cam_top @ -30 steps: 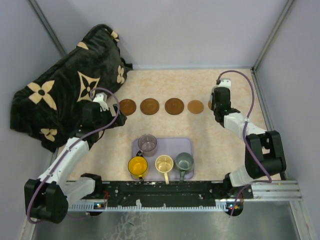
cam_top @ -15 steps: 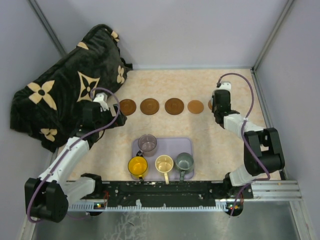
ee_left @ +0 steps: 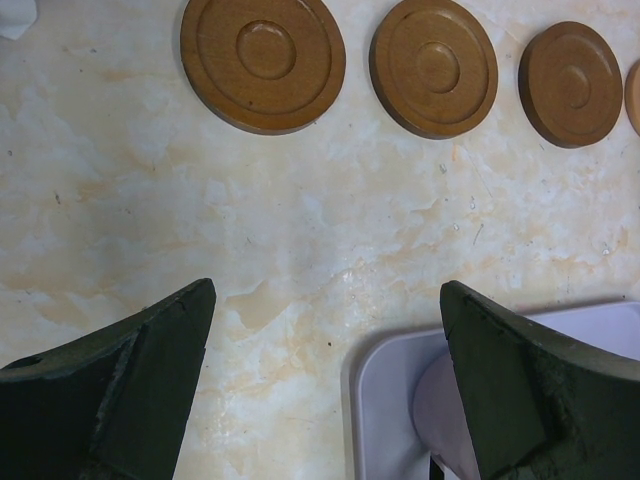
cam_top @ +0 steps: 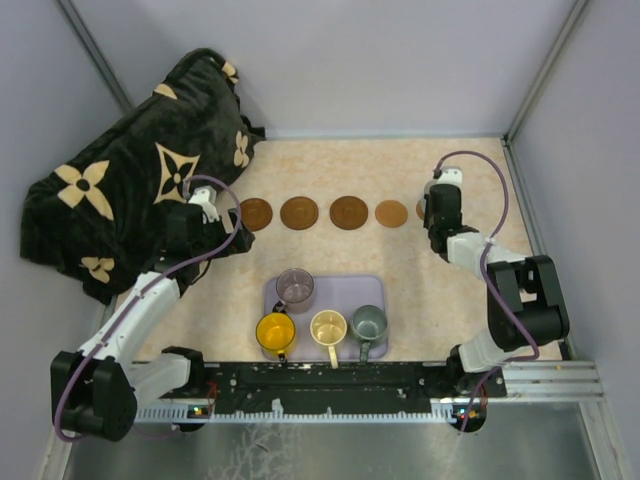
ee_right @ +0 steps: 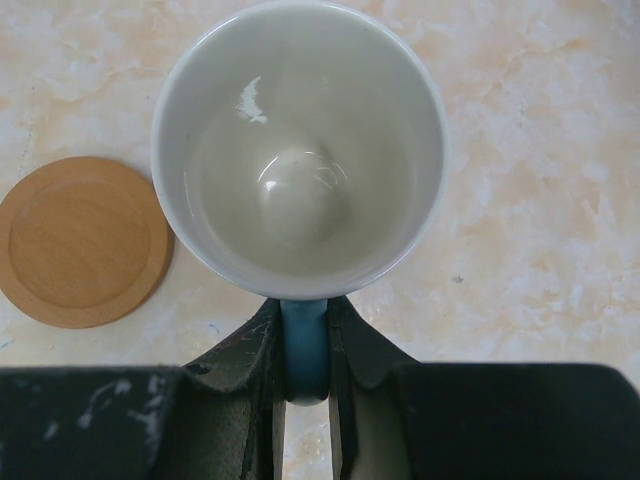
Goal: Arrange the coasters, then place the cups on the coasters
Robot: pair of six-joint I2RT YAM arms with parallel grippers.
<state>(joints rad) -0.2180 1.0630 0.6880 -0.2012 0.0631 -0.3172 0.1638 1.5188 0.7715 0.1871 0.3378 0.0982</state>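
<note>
The right gripper (ee_right: 303,310) is clamped on the handle (ee_right: 304,365) of the white cup (ee_right: 300,150). The cup stands upright just beside a small coaster (ee_right: 85,242) at the right end of the row. This arm has come down a little since a second ago, and the cup may sit over the last coaster, but that is hidden. The left gripper (ee_left: 325,300) has its fingers wide apart over the table near the tray (ee_left: 385,380) and has hardly moved, and the other four cups (cam_top: 328,327) have stayed on the tray.
</note>
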